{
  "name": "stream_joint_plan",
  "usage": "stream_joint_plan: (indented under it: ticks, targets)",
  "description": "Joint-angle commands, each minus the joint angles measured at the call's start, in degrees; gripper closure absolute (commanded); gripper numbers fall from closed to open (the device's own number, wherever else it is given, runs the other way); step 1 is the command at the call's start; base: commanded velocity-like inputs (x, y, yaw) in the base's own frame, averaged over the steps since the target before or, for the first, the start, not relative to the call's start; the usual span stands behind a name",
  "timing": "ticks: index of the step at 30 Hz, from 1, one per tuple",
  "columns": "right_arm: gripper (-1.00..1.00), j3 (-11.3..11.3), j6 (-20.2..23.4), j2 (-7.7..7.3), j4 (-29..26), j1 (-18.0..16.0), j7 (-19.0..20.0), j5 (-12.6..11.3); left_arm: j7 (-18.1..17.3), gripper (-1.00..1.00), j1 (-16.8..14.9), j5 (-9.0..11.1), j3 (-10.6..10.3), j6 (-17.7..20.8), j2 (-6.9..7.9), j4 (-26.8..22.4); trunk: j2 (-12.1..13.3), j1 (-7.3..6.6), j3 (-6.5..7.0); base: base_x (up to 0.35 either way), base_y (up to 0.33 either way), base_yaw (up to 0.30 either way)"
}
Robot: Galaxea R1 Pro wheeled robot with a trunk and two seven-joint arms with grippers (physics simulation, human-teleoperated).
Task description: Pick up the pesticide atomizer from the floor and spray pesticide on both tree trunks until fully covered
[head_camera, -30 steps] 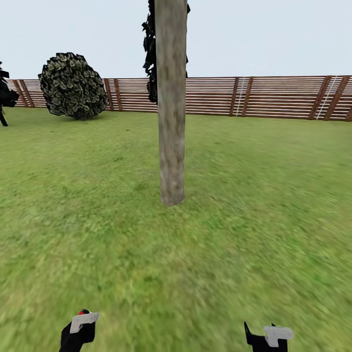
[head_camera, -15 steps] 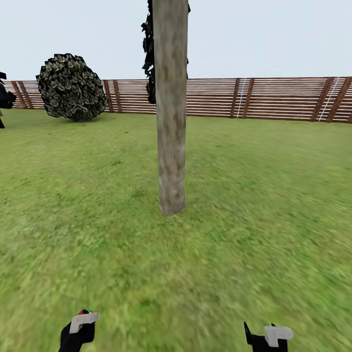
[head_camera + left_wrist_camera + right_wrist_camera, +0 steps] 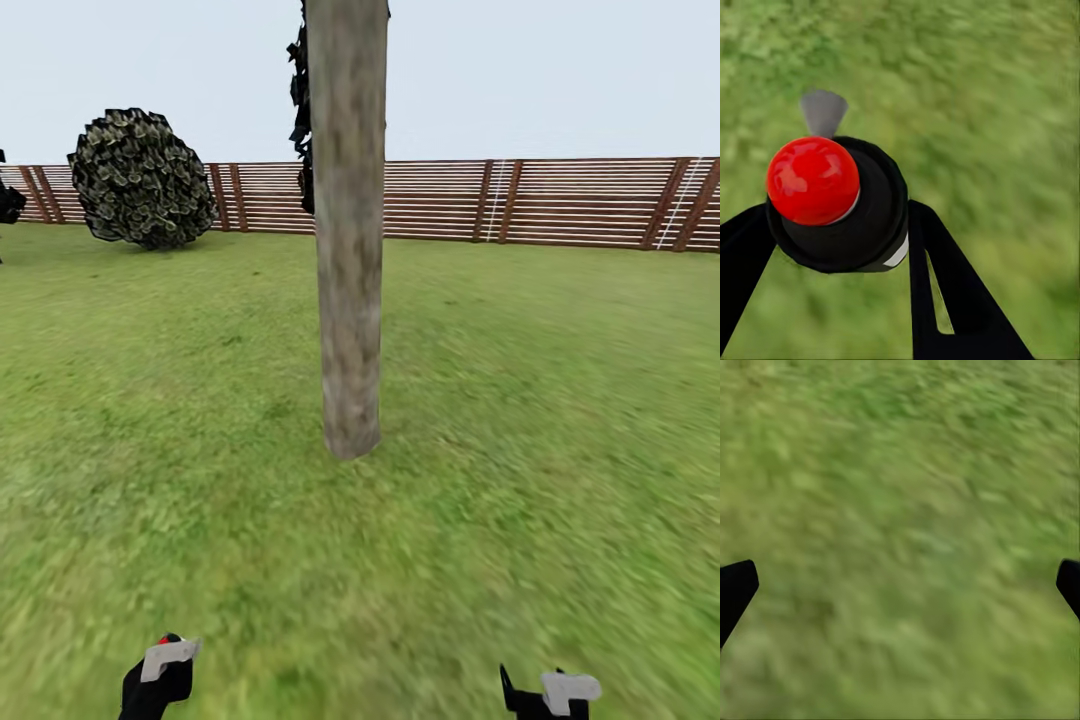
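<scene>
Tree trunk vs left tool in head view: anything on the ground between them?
Nothing but bare grass. The head view shows open lawn from the trunk base down to the left tool, which holds the red-capped sprayer.

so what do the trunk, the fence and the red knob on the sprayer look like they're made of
Tree trunk: bare wood, matte, mottled grey-brown with no gloss.
Fence: reddish-brown wooden slats, horizontal, on darker posts.
Red knob: likely glossy plastic, given its bright highlights; it tops the black pesticide atomizer.
</scene>
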Motion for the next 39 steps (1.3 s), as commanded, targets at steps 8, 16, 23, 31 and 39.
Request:
stream_joint_plan:
  ticks: [8,16,23,31,39]
  targets:
    - [-1.0,-0.11,-0.12,0.02,1.73,-0.11,0.06,-0.05,-0.65,1.0,-0.04,0.18,0.23,-0.24,0.28,0.04,-0.02,0.02,-0.05,0.34,0.0,0.0]
    - [-1.0,-0.07,-0.01,-0.53,-1.82,-0.22,0.56,1.26,-2.29,1.0,-0.21,-0.65,-0.51,-0.04,2.31,-0.36,-0.02,0.02,-0.05,0.314,0.0,0.0]
    - [-1.0,2.88,7.9,1.99,-4.42,-15.53,26.3,29.81,-30.88,1.0,-6.87,-23.68,-0.93,5.57,5.8,-4.35,-0.02,0.02,-0.05,0.039,0.0,0.0]
    - [-1.0,3.12,14.28,3.14,-4.49,-23.39,44.59,31.31,-49.31,1.0,-15.19,-32.6,-0.99,13.57,5.41,-5.47,-0.02,0.02,-0.05,0.0,0.0,0.0]
    - [-1.0,3.85,14.42,3.21,-4.78,-24.72,49.85,31.66,-55.46,1.0,-18.25,-40.91,-0.93,15.73,4.31,-5.94,-0.02,0.02,-0.05,0.0,0.0,0.0]
